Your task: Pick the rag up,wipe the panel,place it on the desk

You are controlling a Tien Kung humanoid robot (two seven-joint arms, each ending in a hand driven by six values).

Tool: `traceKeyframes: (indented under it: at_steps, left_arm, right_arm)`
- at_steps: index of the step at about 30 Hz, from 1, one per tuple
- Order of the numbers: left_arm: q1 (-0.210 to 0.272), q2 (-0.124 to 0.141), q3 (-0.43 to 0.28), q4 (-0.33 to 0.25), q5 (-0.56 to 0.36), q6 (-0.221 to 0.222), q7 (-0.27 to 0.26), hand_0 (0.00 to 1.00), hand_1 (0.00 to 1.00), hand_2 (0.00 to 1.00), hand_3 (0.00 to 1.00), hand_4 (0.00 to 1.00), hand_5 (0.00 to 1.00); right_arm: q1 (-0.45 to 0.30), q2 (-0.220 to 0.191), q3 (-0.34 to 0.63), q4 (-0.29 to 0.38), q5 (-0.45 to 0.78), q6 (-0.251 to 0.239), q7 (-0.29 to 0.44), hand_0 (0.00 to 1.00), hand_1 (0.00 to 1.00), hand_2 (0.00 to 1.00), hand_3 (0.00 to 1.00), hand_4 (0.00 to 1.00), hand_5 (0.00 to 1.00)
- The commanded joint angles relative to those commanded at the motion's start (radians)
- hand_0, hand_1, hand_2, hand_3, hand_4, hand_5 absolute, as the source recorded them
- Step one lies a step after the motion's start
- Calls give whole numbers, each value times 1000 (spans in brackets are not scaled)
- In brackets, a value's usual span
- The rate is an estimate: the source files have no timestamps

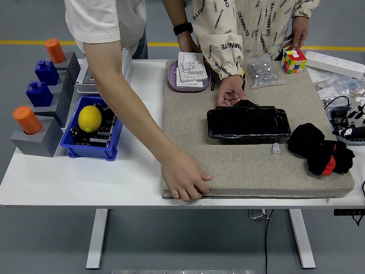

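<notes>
The rag [318, 149], a crumpled black cloth with a red patch, lies on the right end of a beige mat [245, 168]. The panel [247, 123], black and glossy, lies flat in the mat's middle, left of the rag. One person's hand [231, 90] rests at the panel's far edge. Another person's arm reaches across from the top left, and its hand [185, 180] grips the mat's front left corner. Only the right robot hand shows in the head view.
A blue bin [94, 130] holding a yellow ball stands at the left, beside grey blocks with orange and blue pegs [34, 123]. A purple tray of white parts [191, 71], a bag of screws [261, 71], a colour cube [293, 59] and a small white connector [275, 148] lie around the panel.
</notes>
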Motion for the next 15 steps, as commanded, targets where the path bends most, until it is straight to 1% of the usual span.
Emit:
traceKeyframes:
  at_steps: [2,4,5,6,10,11,13,15]
  left_arm:
    - [0,0,3,0,-3,-1,-1,643,691,732,565,593,466]
    - [0,1,4,0,-2,0,-1,643,691,732,565,593,466]
    - [0,1,4,0,-2,0,-1,643,691,733,565,593,465]
    - [0,2,5,0,-3,0,-1,643,691,733,565,593,465]
    - [1,3,5,0,-2,0,0,643,691,733,565,593,465]
    - [1,3,5,0,-2,0,0,643,691,733,565,593,467]
    - [2,3,6,0,-2,0,2,643,691,733,565,593,467]
    - [1,3,8,0,-3,0,1,643,691,733,565,593,467]
  right_arm:
    - [5,-1,4,2,-4,1,-6,696,648,727,719,998,663]
    - [7,0,11,6,-12,-10,-11,696,648,727,719,998,663]
    - [8,0,14,7,-16,-18,-12,679,638,715,711,998,658]
    - [8,0,16,10,-20,-29,-14,679,638,715,711,998,658]
    - [4,0,23,26,-27,-100,-21,679,638,715,711,998,658]
    - [3,0,23,29,-25,-114,-20,670,620,702,699,998,661]
    - [1,1,11,32,32,-147,-7,670,620,702,699,998,661]
    - [-3,1,3,35,109,-163,5,670,620,702,699,998,661]
